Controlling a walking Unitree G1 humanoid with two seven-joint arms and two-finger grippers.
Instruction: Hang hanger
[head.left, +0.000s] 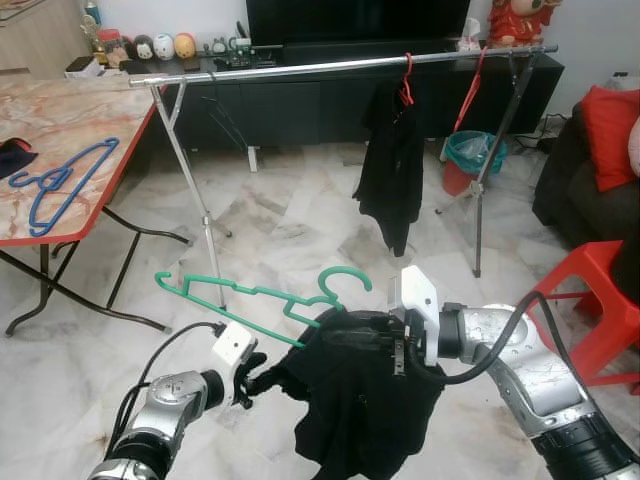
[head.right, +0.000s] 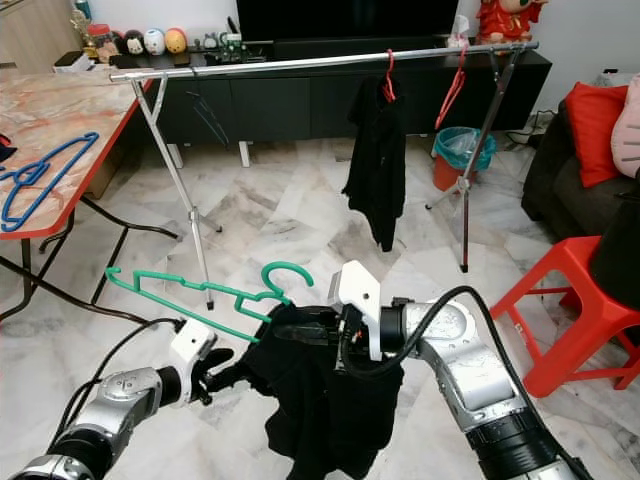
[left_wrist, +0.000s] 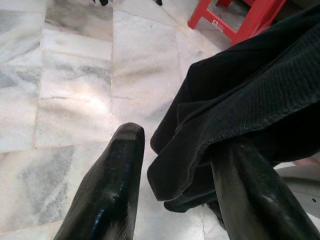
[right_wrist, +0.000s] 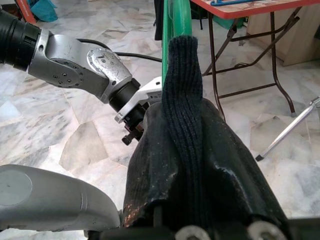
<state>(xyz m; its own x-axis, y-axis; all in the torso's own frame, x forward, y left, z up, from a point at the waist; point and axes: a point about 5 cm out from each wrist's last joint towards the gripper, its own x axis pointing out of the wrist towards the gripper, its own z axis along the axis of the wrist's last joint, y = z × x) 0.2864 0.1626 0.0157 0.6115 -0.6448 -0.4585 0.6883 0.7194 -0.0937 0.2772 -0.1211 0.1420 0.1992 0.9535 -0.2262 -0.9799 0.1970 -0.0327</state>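
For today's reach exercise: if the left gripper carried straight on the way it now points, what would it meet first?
The left gripper points at the black garment draped on the green hanger. Its fingers are open at the cloth's edge, so it would meet the garment first.

Hangers, five: one green (head.left: 262, 296), one blue (head.left: 62, 180) on the tabletop (head.left: 60, 120), two red (head.left: 406, 80) (head.left: 470, 95) and one dark on the rail (head.left: 340, 66). Black garments, two: one (head.left: 390, 170) hung, one (head.left: 360, 400) held. One red stool (head.left: 590, 300). One teal bin (head.left: 470, 160). End effectors, two: left (head.left: 250, 378), right (head.left: 345, 335)
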